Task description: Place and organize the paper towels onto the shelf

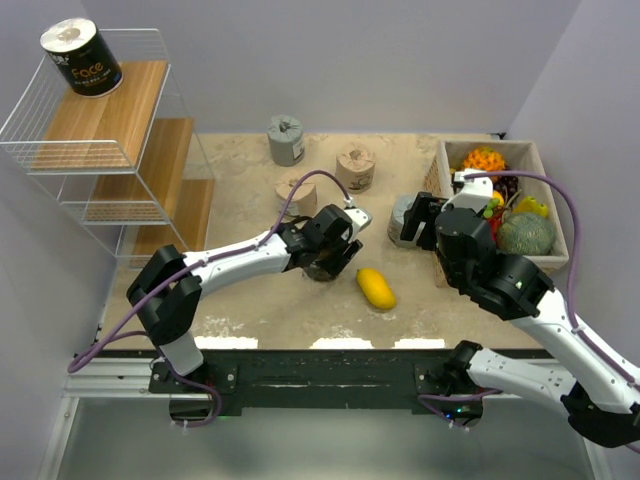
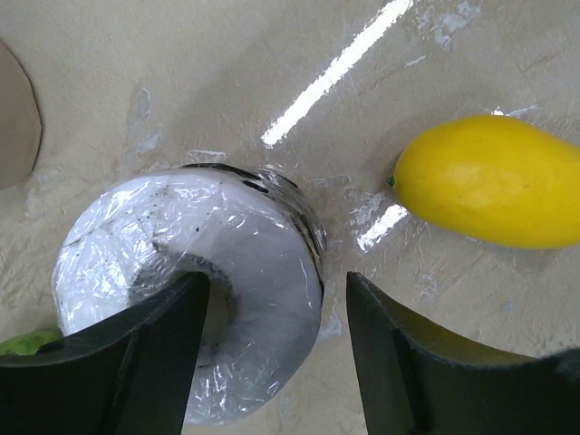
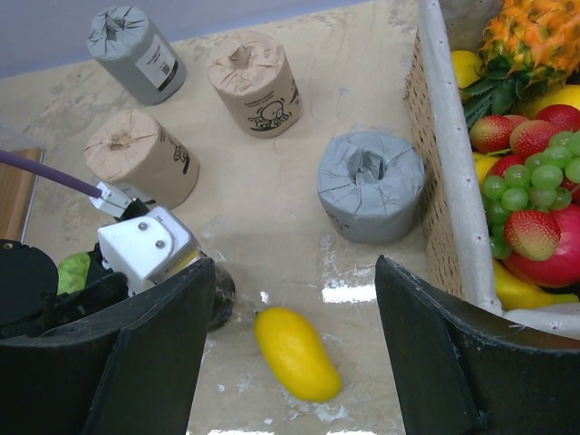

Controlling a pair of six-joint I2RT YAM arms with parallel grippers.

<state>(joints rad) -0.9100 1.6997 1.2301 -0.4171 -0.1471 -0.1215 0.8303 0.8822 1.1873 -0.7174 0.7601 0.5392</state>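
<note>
Left wrist view: straddling black roll's (image 2: 240,240) wall with left gripper (image 2: 275,294), fingers (image 2: 136,362) apart, one at core, for pinch-lift toward shelf (image 1: 135,105). Hovering right gripper (image 3: 294,272) apart, empty, by grey roll (image 3: 370,186).

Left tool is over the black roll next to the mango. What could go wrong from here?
1. The left tool straddles only one wall of the black roll, with one finger seemingly at the core. On the glossy wrap, such an off-centre pinch may slip or tip it.
2. The mango lies close beside the outer finger and could get nudged.
3. The right tool hangs open near the grey roll, close by, so the arms might clash.
</note>
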